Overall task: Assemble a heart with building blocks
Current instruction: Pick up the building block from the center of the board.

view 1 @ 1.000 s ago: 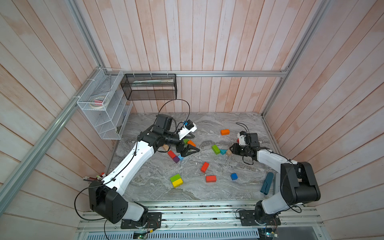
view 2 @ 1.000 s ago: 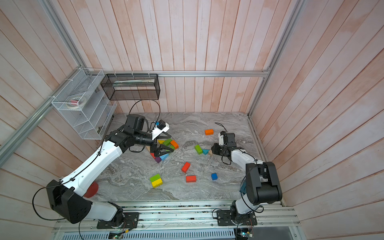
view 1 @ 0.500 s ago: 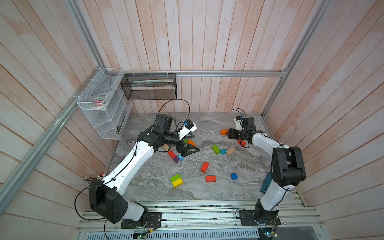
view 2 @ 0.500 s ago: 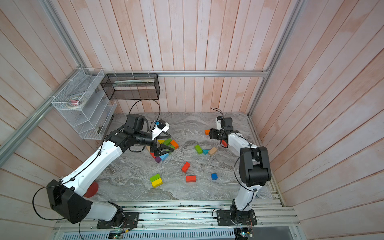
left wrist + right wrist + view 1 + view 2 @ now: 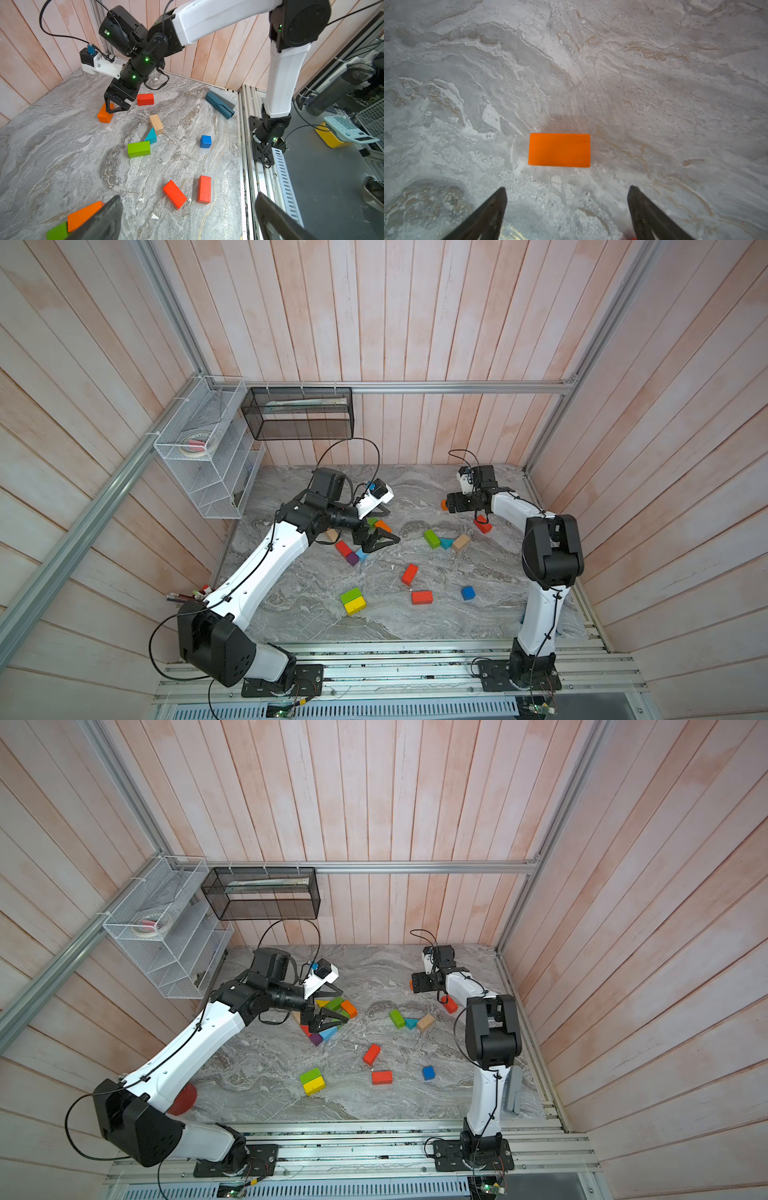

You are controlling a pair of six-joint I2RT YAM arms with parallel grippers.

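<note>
While the right gripper (image 5: 566,187) hangs low over the far side of the grey marbled tabletop (image 5: 316,614), its jaws stand wide apart with nothing between them. A flat orange wooden brick (image 5: 559,150) lies on the stone just ahead of the fingertips in the right wrist view, clear of both (in the left wrist view the fingers overlap it, and contact cannot be told there). A red wooden brick (image 5: 145,99) rests near that same gripper.

The left gripper (image 5: 189,196) is also spread wide and empty. It hovers over a huddle of blocks on its own side, among them a second orange brick (image 5: 83,215) touching a green block (image 5: 57,230).

Near the middle, a lime-green wooden brick (image 5: 138,149), a teal triangular wedge (image 5: 151,136) and a plain tan brick (image 5: 156,124) touch in a chain. A small blue cube (image 5: 205,141) sits alone, apart from a slanted red brick (image 5: 174,194) and an upright-lying red brick (image 5: 204,189) just beside it. Closer to the arm bases, in both top views, a green brick (image 5: 350,596) and a yellow brick (image 5: 314,1087) lie side by side, touching.
</note>
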